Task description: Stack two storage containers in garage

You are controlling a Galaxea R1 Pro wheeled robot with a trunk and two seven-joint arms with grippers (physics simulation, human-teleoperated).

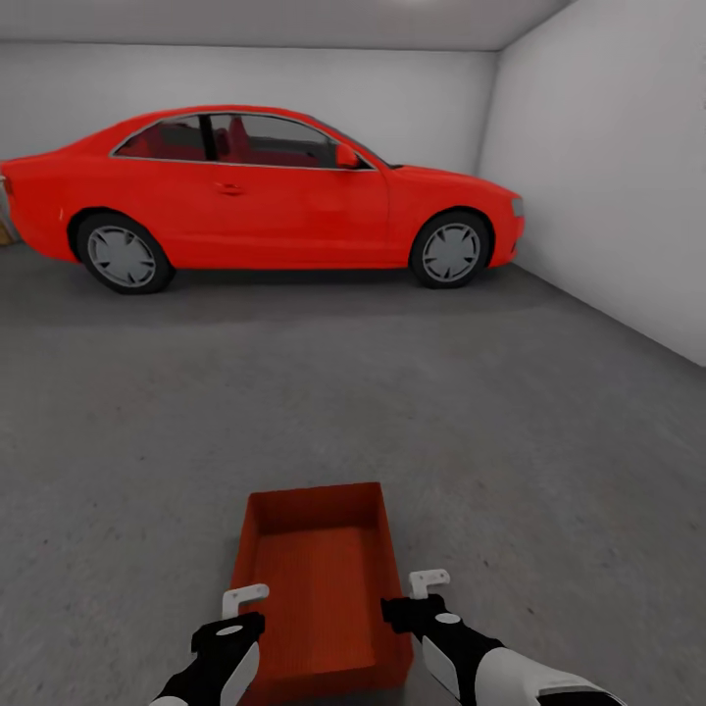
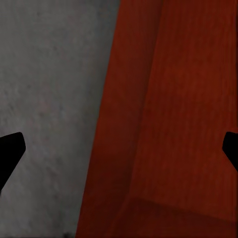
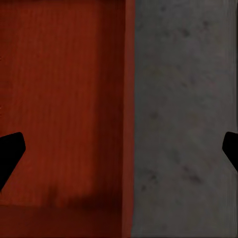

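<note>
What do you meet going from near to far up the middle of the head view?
Both open grippers, left gripper and right gripper, straddling the side walls of the storage container → bare concrete floor → red car → white back wall.

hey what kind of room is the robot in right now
Most likely a garage: a red car is parked on a rough grey concrete floor, with bare white walls around it.

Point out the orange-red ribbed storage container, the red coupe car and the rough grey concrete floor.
Orange-red ribbed storage container (image 1: 324, 579): head view, on its inner bottom.
Red coupe car (image 1: 294, 216): head view, on the side door panel.
Rough grey concrete floor (image 1: 392, 392): head view, on the bare stretch between car and container.
</note>
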